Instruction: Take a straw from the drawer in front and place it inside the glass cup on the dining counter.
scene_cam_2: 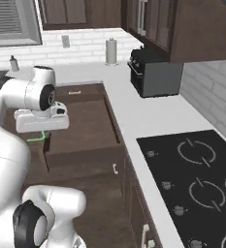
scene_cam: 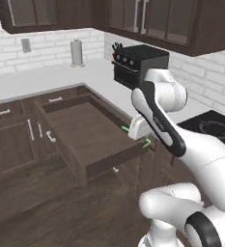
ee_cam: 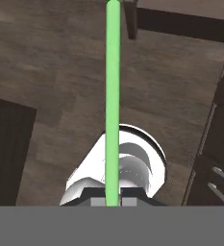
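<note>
Green straw clamped lengthwise in end effector, open drawer from base views

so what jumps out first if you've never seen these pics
The bright green straw runs straight up the middle of the hand view, pinched in the gripper. Next comes the wide brown drawer, pulled open below the white worktop, with the white arm bent over its front corner. The black cooktop sits to the right.
</note>
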Motion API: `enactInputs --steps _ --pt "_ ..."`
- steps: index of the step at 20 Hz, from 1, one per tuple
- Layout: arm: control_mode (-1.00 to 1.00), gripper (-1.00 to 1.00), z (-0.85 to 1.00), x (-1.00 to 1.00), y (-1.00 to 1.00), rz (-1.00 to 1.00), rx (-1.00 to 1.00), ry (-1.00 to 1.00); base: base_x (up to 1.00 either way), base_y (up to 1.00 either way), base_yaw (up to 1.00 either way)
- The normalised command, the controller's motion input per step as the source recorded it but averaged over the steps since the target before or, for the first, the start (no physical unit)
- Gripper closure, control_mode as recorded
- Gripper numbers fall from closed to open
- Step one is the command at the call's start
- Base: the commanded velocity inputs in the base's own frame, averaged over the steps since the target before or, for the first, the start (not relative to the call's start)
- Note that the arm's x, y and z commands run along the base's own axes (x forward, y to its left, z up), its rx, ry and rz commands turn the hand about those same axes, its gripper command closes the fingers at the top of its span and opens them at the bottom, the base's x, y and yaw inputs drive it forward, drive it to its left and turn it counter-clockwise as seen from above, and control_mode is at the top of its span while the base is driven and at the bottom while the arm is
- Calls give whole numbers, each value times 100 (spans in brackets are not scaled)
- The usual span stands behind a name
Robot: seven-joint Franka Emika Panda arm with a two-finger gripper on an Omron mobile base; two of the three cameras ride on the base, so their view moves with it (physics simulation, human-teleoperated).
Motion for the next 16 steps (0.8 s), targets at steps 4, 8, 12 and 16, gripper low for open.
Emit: enactInputs --steps 4,8,12,16 --pt "100 100 0 0 0 0 0 0 -70 100 67" --pt "100 100 0 0 0 0 0 0 -42 100 77" --pt "100 100 0 0 0 0 0 0 -17 97 80" --pt "100 100 0 0 0 0 0 0 2 80 77"
